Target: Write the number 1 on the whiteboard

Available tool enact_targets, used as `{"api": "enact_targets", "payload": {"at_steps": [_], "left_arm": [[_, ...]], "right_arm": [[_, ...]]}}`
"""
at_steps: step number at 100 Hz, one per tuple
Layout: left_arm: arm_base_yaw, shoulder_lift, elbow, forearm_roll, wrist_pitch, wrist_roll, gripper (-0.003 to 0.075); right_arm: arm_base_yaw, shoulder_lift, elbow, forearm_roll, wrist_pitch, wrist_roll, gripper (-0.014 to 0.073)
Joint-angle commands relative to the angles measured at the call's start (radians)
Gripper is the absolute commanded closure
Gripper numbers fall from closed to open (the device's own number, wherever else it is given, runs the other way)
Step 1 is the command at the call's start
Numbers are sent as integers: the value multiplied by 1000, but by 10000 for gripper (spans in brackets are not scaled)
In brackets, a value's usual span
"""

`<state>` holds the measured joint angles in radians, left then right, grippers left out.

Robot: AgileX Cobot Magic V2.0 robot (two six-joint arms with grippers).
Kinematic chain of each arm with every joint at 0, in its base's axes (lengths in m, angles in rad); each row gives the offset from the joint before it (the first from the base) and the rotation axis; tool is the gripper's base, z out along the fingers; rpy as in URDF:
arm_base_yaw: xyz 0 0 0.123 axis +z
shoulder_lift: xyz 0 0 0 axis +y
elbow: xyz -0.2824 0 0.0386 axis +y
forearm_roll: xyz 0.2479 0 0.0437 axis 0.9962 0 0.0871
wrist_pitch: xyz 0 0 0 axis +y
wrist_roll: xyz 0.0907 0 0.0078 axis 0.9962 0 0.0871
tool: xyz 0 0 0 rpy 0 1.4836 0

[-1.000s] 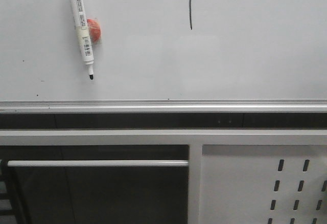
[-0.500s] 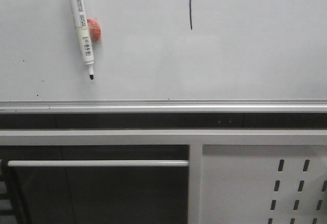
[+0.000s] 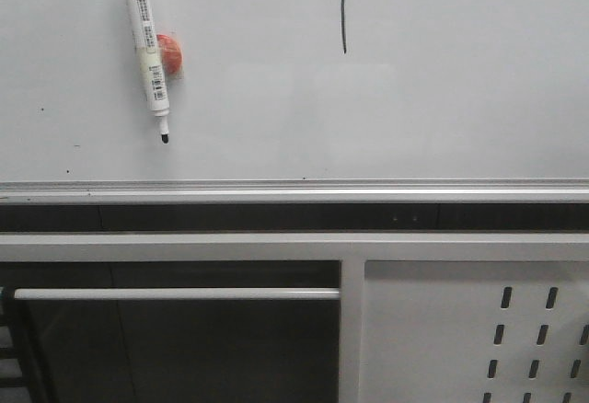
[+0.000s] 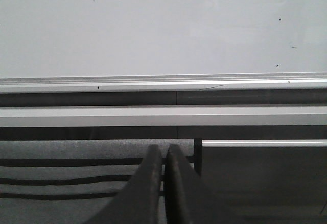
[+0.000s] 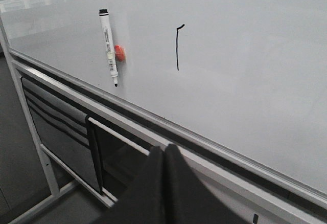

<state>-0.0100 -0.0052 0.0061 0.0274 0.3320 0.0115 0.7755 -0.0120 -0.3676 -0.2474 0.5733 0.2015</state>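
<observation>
Glossy whiteboard (image 3: 442,99), thin black number 1 (image 3: 343,12); left hand (image 4: 163,183), right hand (image 5: 163,183) clenched, empty.

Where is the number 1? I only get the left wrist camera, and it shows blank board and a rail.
Observer: The right wrist view shows it. The number 1 is a thin black stroke on the whiteboard, with a small flick at its top.
Operator: Who's holding the pen?
Observer: Nobody. The marker rests on the board left of the stroke, uncapped, tip down, with a small red object beside it. The right tool is shut and empty.
</observation>
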Motion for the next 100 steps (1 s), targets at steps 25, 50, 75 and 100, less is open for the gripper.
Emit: {"api": "enact_targets", "payload": {"at_steps": [25, 50, 75, 100], "left_arm": [[3, -28, 20, -12, -57, -11, 738], [3, -28, 20, -12, -57, -11, 738], [3, -28, 20, -12, -57, -11, 738], [3, -28, 20, -12, -57, -11, 738]], "right_arm": [[-7, -15, -22, -11, -72, -12, 665], [-7, -15, -22, -11, -72, -12, 665], [-7, -15, -22, -4, -86, -8, 665], [-157, -15, 74, -11, -244, -8, 665]]}}
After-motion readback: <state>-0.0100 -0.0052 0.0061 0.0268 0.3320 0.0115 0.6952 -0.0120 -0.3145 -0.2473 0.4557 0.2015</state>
